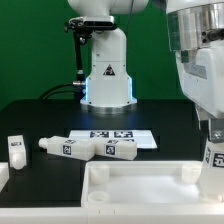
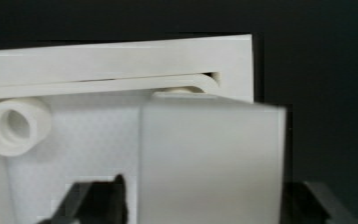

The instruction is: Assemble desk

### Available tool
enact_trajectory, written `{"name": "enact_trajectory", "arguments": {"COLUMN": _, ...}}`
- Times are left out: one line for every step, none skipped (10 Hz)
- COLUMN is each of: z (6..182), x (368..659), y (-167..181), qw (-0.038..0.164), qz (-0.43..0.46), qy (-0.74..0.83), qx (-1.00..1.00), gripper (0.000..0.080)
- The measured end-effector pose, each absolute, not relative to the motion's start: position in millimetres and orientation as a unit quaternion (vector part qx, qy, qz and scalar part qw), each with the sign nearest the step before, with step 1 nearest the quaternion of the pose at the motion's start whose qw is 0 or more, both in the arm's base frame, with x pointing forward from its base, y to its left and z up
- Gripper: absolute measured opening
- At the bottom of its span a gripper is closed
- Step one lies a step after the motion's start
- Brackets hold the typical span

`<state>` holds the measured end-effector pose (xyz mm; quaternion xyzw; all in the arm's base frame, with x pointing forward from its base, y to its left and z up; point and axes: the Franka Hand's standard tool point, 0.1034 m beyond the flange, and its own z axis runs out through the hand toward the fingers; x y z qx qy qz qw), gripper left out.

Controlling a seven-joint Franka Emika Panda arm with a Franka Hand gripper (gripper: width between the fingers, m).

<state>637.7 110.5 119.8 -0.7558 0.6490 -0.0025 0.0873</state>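
My gripper (image 1: 211,140) is at the exterior view's right, opening around a chunky white leg (image 1: 214,160) standing upright at the right corner of the white tabletop panel (image 1: 130,183). In the wrist view the leg (image 2: 202,150) fills the space between my two dark fingers (image 2: 98,200), and its far end meets the panel (image 2: 87,70) near a corner edge. A round socket (image 2: 12,125) in the panel lies beside the leg. I cannot tell whether the leg's end is seated in the panel.
Two more legs (image 1: 68,146) (image 1: 121,148) lie on the black table beside the marker board (image 1: 118,134). Another leg (image 1: 15,150) lies at the exterior view's far left. The robot base (image 1: 106,70) stands behind them.
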Motion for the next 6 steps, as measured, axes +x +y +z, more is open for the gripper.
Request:
{"name": "enact_trajectory", "arguments": {"z": 118.9, "x": 637.9, "y": 115.0, "qw": 0.086, "qz": -0.012, "qy": 0.574, "qx": -0.814, "gripper": 0.0456}}
{"name": "enact_trajectory", "arguments": {"z": 118.8, "x": 637.2, "y": 119.6, "qw": 0.084, "qz": -0.017, "qy": 0.534, "qx": -0.841, "gripper": 0.0610}}
{"name": "enact_trajectory", "arguments": {"z": 118.9, "x": 637.8, "y": 116.5, "qw": 0.083, "qz": -0.020, "qy": 0.510, "qx": -0.856, "gripper": 0.0637}}
{"name": "enact_trajectory", "arguments": {"z": 118.8, "x": 637.9, "y": 115.8, "qw": 0.082, "qz": -0.023, "qy": 0.482, "qx": -0.872, "gripper": 0.0637}}
{"name": "enact_trajectory", "arguments": {"z": 118.8, "x": 637.9, "y": 115.8, "qw": 0.081, "qz": -0.026, "qy": 0.454, "qx": -0.887, "gripper": 0.0648}}
{"name": "enact_trajectory", "arguments": {"z": 118.5, "x": 637.7, "y": 115.7, "qw": 0.076, "qz": -0.031, "qy": 0.400, "qx": -0.913, "gripper": 0.0648}}
